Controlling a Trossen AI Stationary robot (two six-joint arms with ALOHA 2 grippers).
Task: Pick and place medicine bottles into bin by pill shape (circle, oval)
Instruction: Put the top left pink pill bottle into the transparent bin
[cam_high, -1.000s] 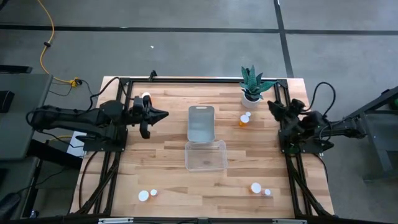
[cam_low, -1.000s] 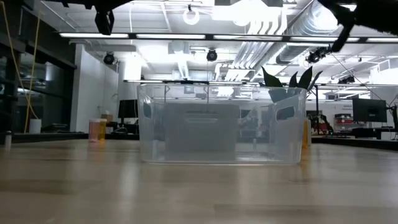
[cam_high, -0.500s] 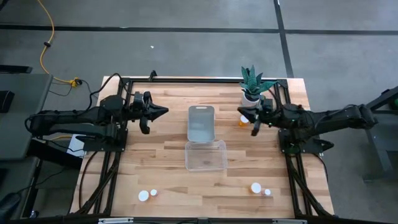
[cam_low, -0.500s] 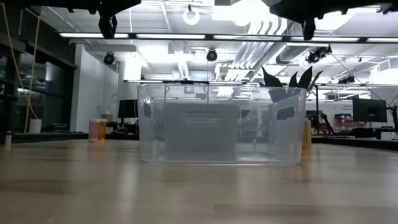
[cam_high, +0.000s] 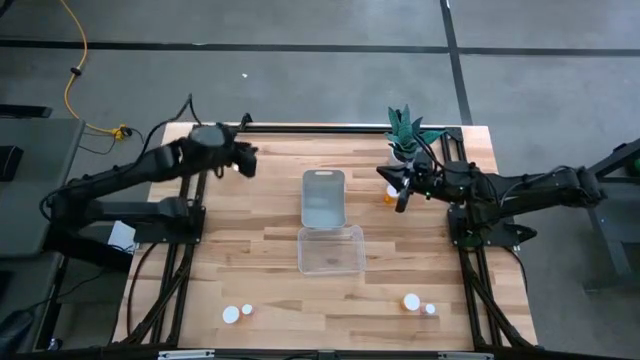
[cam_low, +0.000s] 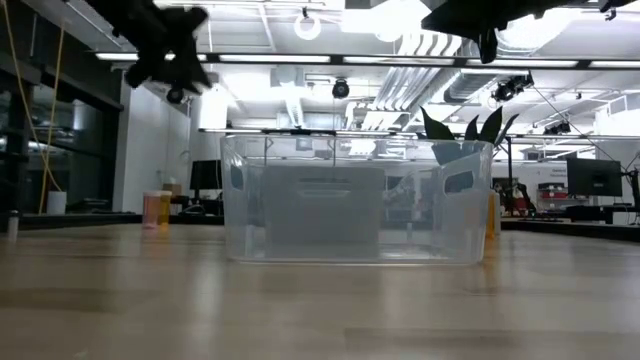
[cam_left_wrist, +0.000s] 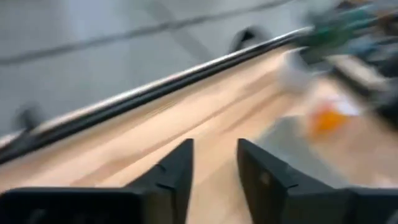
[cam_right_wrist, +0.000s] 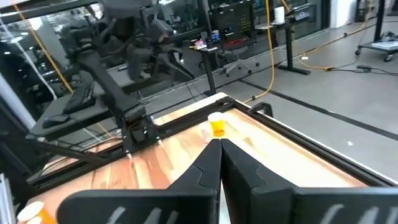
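Orange medicine bottles with white caps stand upright on the wooden table: two near the front left (cam_high: 231, 314), two near the front right (cam_high: 411, 301), one at the far left (cam_right_wrist: 216, 126) and one by the plant pot (cam_high: 389, 197). A grey bin (cam_high: 323, 197) and a clear bin (cam_high: 331, 249) sit at the table's middle. My left gripper (cam_high: 249, 160) hovers over the far left of the table, open and with nothing between its fingers (cam_left_wrist: 181, 168). My right gripper (cam_high: 390, 180) is shut, held level above the bottle by the pot, and touches nothing.
A green plant in a white pot (cam_high: 403, 150) stands at the far right, just behind my right gripper. A black frame (cam_high: 320, 128) runs along the table's far edge and its sides. Bare wood lies between the bins and the front bottles.
My right gripper has reached from the table's right edge toward the left, levelling out, and now hangs over the bottle by the pot. My left gripper has swung toward the far edge and tipped downward. No bottle has moved.
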